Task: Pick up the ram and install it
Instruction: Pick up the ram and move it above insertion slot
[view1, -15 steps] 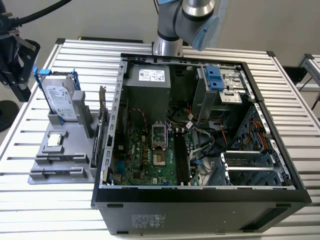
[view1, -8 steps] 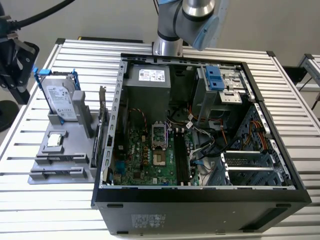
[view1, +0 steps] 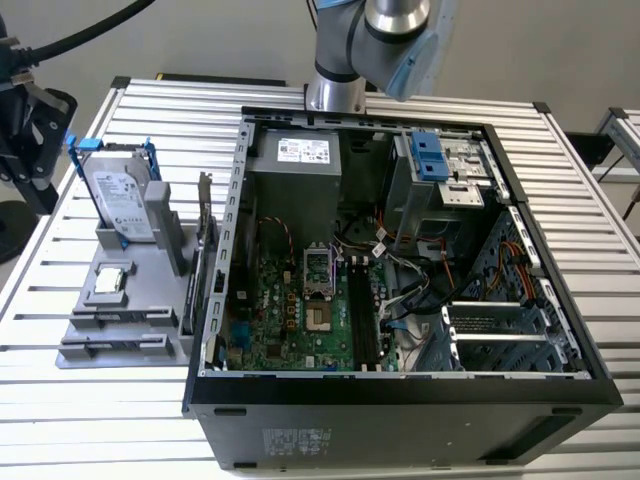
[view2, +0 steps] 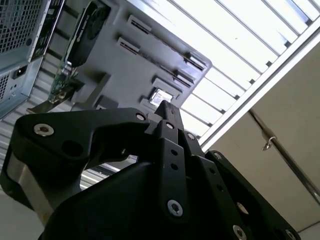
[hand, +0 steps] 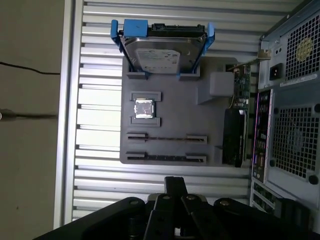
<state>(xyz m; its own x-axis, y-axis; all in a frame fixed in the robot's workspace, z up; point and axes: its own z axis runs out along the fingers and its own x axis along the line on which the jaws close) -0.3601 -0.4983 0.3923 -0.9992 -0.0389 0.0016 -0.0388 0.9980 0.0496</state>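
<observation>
Two thin dark ram sticks stand on edge in the slots of a grey fixture (hand: 172, 102), one (hand: 165, 138) beside the other (hand: 165, 157). In the exterior view the ram (view1: 115, 320) sits at the near end of that fixture (view1: 135, 295), on that view's left of the open computer case. My gripper (hand: 175, 184) hangs well above the table, off the fixture's ram end, touching nothing. Its black fingers are pressed together with nothing between them, as the second wrist view also shows of the gripper (view2: 165, 109).
The fixture also holds a silver hard drive (hand: 162, 52) in a blue-handled bracket, a square processor chip (hand: 144, 108) and a graphics card (hand: 235, 135). The open case (view1: 400, 250) shows a motherboard with black memory slots (view1: 360, 310). All of it rests on a slatted table (hand: 100, 95).
</observation>
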